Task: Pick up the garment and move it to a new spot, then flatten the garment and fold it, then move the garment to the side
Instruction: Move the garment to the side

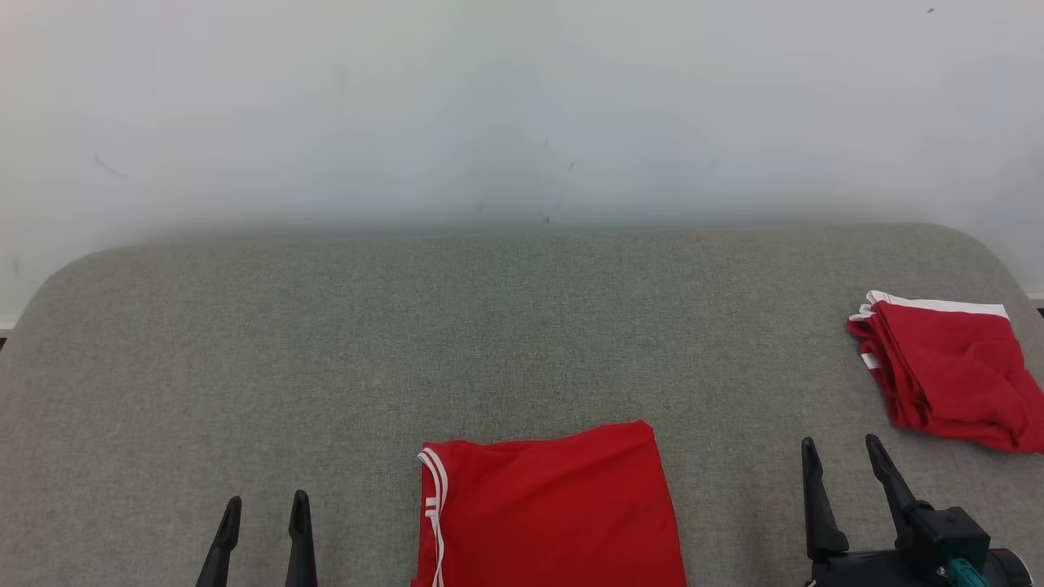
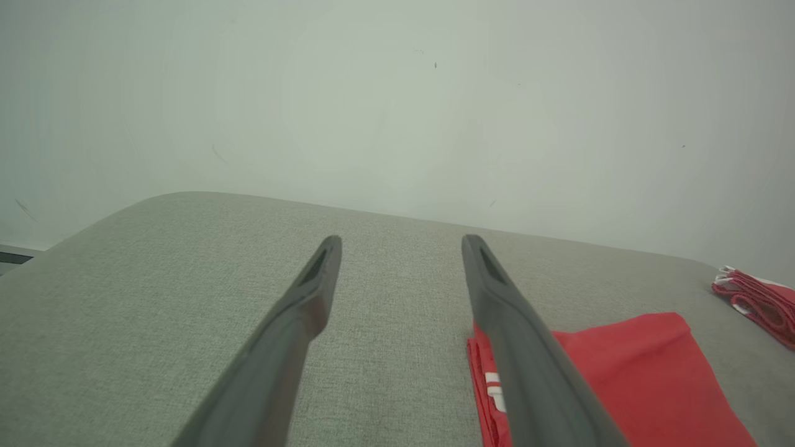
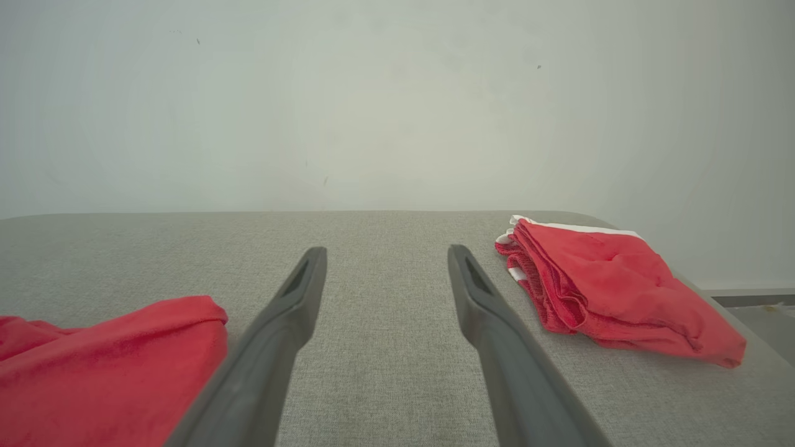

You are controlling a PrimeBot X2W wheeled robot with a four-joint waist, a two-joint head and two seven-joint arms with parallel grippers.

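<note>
Red cloth with white piping is lying flat at the middle of the near edge of the grey fabric-covered table (image 1: 408, 326). This red garment (image 1: 550, 514) is showing a smooth, roughly rectangular face, its white trim (image 1: 439, 522) is running down the side that faces the table's left end, and its nearest part is running off the bottom of the head view. Toward the table's left end, also at the near edge, the left gripper (image 1: 267, 499) is hanging with its two dark fingers spread wide and nothing between them. It is standing apart from the garment, and bare grey weave is showing between the fingers in the left wrist view. Toward the table's right end, the right gripper (image 1: 840, 443) is holding its fingers just as widely parted and is gripping nothing, clear of the cloth on either side of it. Close to the table's right end, a pile of red cloth (image 1: 954, 375) is sitting folded in several wrinkled layers, with white bands showing along its far edge and at its left corner. It is lying well apart from the garment, with the right gripper between the two. Beyond the table's rounded far edge a pale wall (image 1: 522, 106) is rising, carrying a few small dark marks.
</note>
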